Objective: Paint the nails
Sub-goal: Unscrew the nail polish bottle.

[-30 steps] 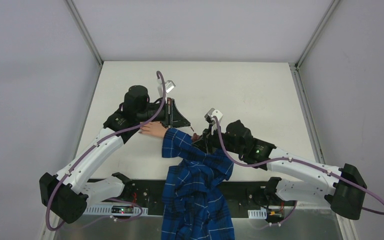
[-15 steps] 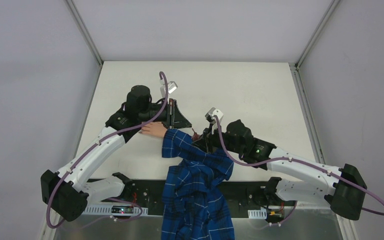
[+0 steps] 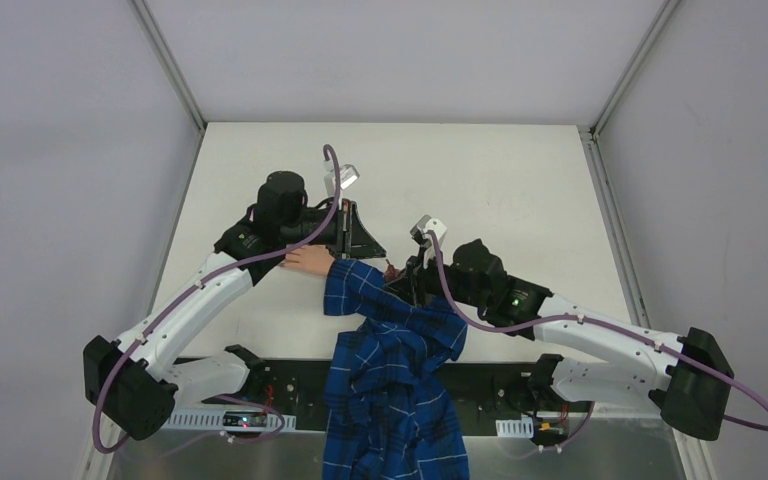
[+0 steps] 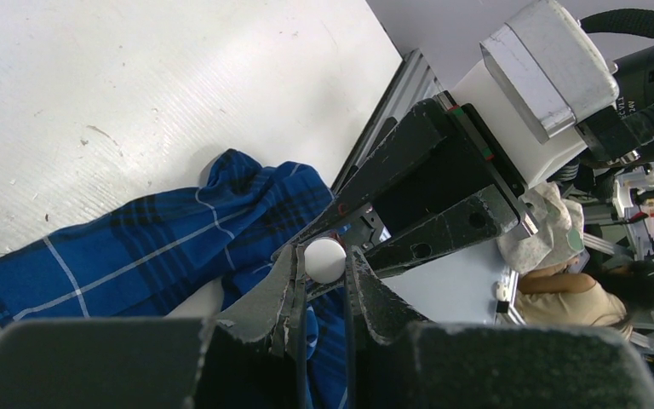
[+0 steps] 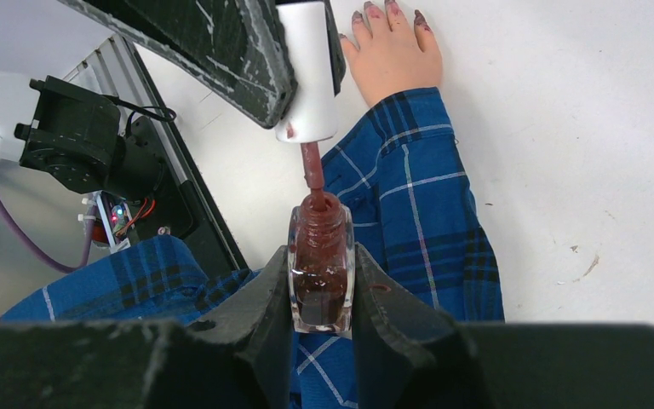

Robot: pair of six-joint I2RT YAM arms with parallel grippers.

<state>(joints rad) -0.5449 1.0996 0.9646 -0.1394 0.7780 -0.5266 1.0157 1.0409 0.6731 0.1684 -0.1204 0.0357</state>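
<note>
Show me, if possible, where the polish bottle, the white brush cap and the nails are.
polish bottle (image 5: 321,285): right wrist view, on its glass body.
white brush cap (image 5: 309,77): right wrist view, on the cap's side.
nails (image 5: 373,11): right wrist view, on one painted nail.

L arm (image 3: 200,300) edges slightly to the right toward R gripper (image 5: 321,294), wrist cam (image 3: 345,178) shifting w/ it.

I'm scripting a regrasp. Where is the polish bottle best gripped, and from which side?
Grip the glass body of the bottle on its two opposite sides, coming from the base end, as the right gripper does. The brush, under the cap in the left gripper, enters the open neck, so that end must stay clear.
</note>
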